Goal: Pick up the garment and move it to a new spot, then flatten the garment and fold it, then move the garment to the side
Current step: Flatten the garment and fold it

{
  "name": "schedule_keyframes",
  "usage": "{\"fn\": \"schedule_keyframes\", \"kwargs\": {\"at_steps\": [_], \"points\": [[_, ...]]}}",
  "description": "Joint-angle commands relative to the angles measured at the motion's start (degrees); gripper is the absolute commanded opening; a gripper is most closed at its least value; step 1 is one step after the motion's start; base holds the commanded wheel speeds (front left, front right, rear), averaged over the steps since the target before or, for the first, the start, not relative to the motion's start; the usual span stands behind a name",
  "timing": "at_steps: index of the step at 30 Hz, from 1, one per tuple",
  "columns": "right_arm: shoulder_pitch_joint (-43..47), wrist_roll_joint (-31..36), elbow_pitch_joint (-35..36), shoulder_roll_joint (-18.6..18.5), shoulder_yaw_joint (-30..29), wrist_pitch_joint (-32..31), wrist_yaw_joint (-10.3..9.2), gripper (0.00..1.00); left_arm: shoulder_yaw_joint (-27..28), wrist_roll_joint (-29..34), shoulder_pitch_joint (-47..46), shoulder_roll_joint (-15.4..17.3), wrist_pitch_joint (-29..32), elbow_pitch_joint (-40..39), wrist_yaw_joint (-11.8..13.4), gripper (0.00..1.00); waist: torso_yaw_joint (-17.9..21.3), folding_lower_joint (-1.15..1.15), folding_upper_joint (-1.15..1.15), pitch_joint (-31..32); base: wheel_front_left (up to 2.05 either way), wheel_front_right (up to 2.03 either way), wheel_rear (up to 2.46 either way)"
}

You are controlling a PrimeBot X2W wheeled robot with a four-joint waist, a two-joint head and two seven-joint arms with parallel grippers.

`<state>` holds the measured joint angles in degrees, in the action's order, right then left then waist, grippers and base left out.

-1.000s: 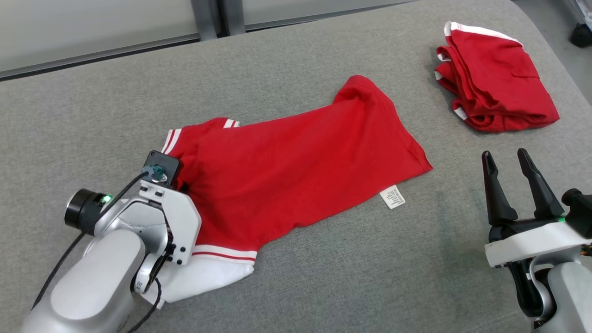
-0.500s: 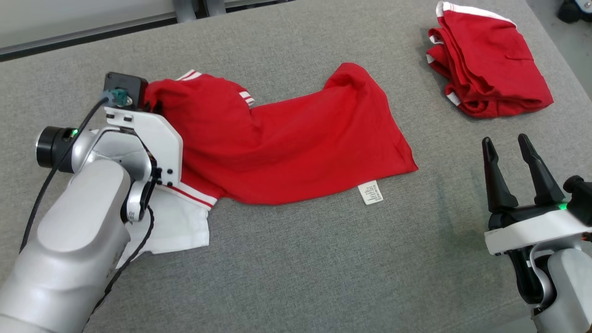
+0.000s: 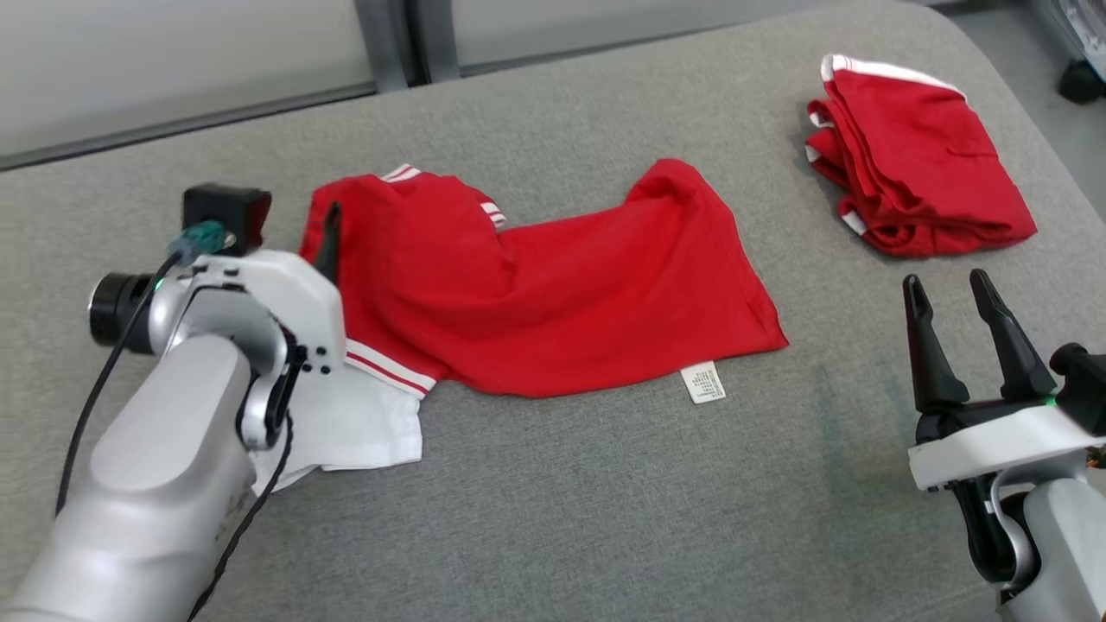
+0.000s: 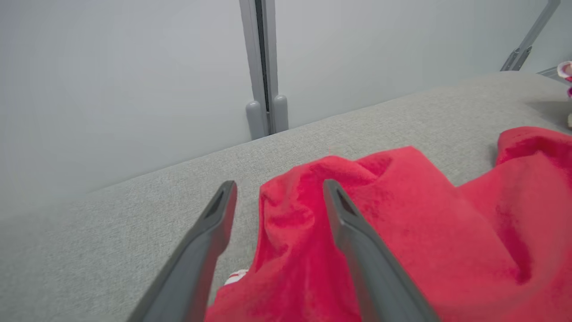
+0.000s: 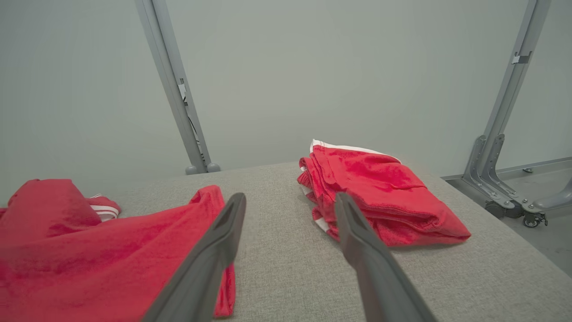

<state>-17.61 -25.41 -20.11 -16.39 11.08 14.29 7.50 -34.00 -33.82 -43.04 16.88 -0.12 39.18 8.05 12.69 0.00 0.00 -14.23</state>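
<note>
Red garment (image 4: 424,232) edge between parted left fingers (image 4: 353,237)

surface: grey table (image 3: 605,501) | on it: red garment (image 3: 562,294), rumpled, centre-left | folded red clothes (image 3: 924,173), far right

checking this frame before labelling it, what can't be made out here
1. Print on the white label: head view, too small to read.
2. Garment, white part: head view, partly under the left arm.
3. Left gripper: left wrist view, one finger overlaps the cloth; contact unclear.
4. Folded red garment: head view, folds hide its inner layers.
5. Garment's left end: right wrist view, cut by the picture's edge.
</note>
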Motion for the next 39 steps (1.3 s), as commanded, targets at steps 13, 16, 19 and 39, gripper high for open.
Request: {"fn": "schedule_keyframes", "kwargs": {"at_steps": [13,16,19,39], "points": [[5.19,0.85,0.71,0.68,-2.55,-0.28,-0.02,1.00,7.06,-3.79,19.11,6.54,-11.65,-18.98,5.89,1.00,-4.65,0.00,0.00,6.70,0.00,0.00,0.00],[6.72,1.13,1.24,1.15,-3.27,-0.18,-0.02,1.00,8.77,-4.02,24.49,7.17,-13.52,-23.80,7.73,1.00,-5.40,0.00,0.00,7.80,0.00,0.00,0.00],[8.09,1.49,2.14,1.41,-3.91,0.00,-0.02,1.00,10.42,-3.79,29.94,6.82,-14.58,-28.83,9.69,1.00,-6.07,0.00,0.00,9.01,0.00,0.00,0.00],[12.24,3.76,8.89,2.65,-7.33,-2.30,-0.02,1.00,13.98,-1.40,42.95,5.26,-15.11,-37.45,9.54,1.00,-6.72,0.00,0.00,11.71,0.00,0.00,0.00]]}}
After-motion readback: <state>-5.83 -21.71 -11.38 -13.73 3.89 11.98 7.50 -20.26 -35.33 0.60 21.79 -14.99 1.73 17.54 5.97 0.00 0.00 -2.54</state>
